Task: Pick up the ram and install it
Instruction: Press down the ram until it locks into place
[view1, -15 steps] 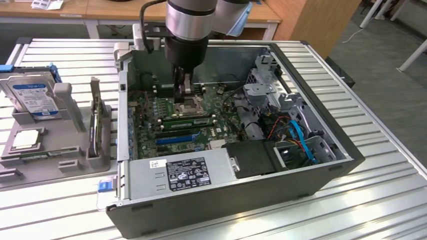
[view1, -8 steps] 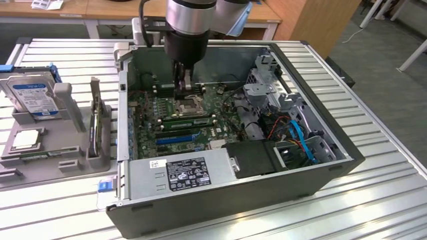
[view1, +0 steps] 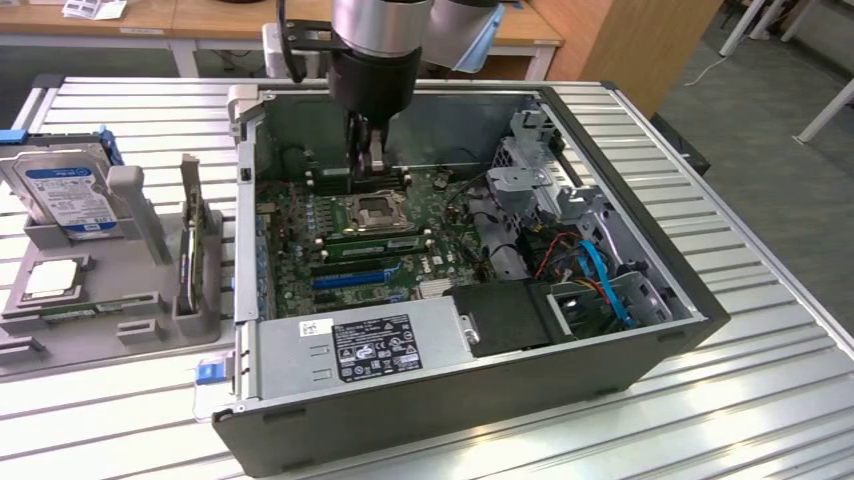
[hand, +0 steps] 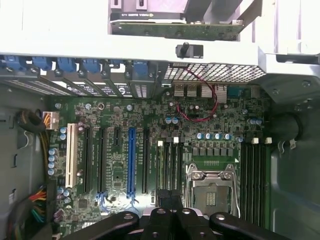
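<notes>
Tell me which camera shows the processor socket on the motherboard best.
The wrist view. The processor socket faces that camera squarely, so its metal frame and empty centre are plain. The exterior view shows the socket at a slant, inside the computer case, close to the gripper.

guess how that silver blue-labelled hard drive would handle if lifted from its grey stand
The silver, blue-labelled hard drive looks rigid and probably heavy for its size: a boxy metal case. Its smooth faces may be slippery. Propped in the grey plastic stand, it could tip if nudged.
</notes>
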